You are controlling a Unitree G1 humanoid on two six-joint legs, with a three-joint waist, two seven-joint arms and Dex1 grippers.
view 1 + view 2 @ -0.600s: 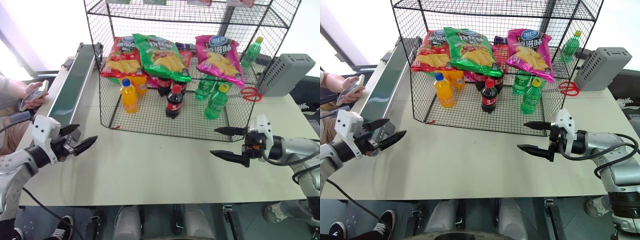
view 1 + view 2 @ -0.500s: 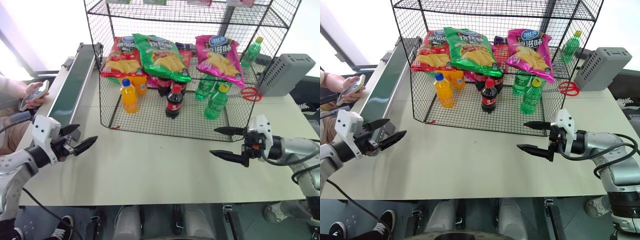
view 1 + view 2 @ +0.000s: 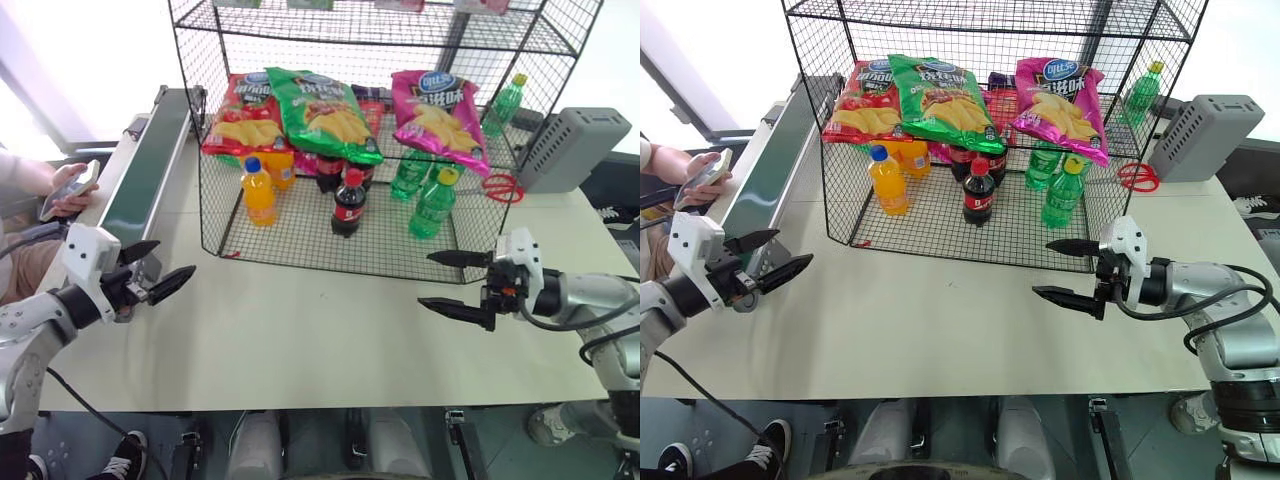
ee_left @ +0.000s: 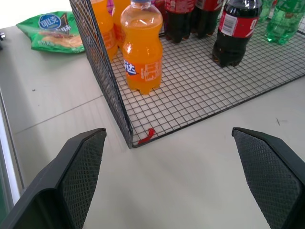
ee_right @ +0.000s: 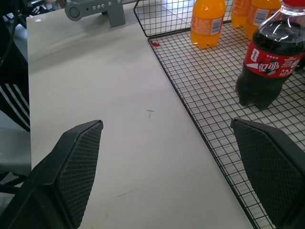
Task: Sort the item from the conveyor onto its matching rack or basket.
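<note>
Belt (image 3: 140, 180) lies bare beside me; pink bag (image 3: 438, 118) sits in the rack (image 3: 330, 245); left gripper (image 3: 150, 270) and right gripper (image 3: 455, 283) spread, empty; I judge waiting comes next.

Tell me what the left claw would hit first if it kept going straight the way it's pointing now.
Probably the near left corner of the black wire rack. The open left claw points across bare table toward that corner, with the orange soda bottle just behind the mesh. Depth is hard to judge, so it might pass just in front.
</note>
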